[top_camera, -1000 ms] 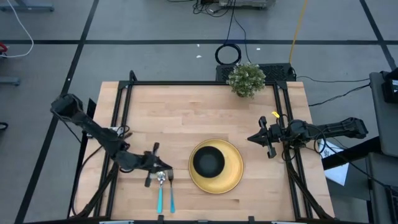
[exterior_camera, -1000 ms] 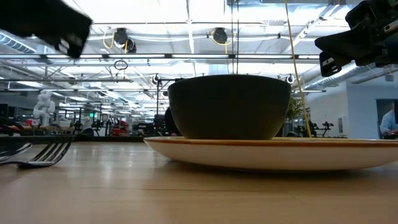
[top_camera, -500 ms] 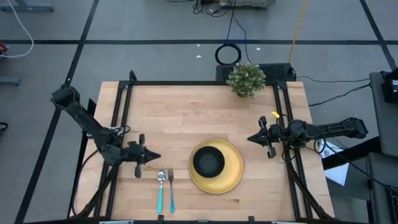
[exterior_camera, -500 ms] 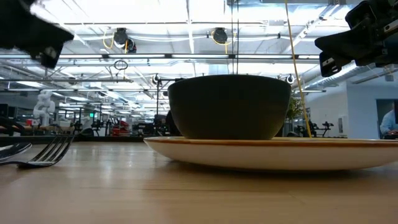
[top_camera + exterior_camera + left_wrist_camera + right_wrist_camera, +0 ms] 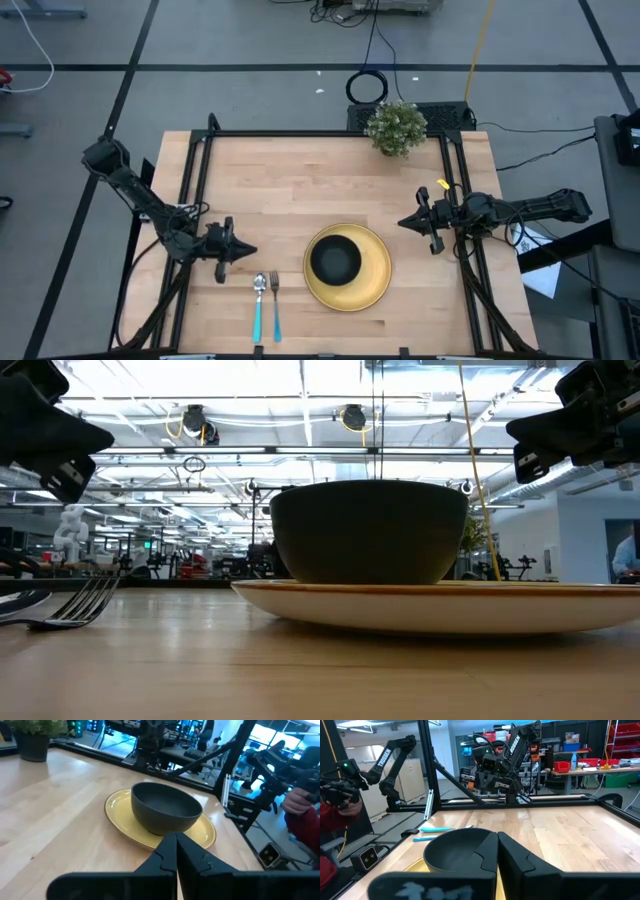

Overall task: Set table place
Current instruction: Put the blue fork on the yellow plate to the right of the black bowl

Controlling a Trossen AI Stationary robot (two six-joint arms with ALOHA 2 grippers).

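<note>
A round yellow plate [image 5: 379,281] lies on the wooden table [image 5: 300,190] at the near middle, with a black bowl [image 5: 335,258] standing in it. A spoon [image 5: 258,305] and a fork [image 5: 275,303] with turquoise handles lie side by side on the table left of the plate, heads toward the far edge. My left gripper [image 5: 245,251] is shut and empty, just left of the spoon's head, pointing at the plate; it also shows in the left wrist view [image 5: 176,845]. My right gripper [image 5: 402,222] is shut and empty, above the table right of the plate.
A small green potted plant [image 5: 396,127] stands at the table's far edge, right of centre. Black frame rails [image 5: 196,180] run along the table's left and right sides. Bare wood lies between the plant and the plate. A person's red sleeve [image 5: 305,817] shows beyond the table.
My left gripper has drawn back from above the spoon and fork heads toward the table's left edge and a little toward the far edge, and has turned toward the plate. The spoon and fork lie where they were.
</note>
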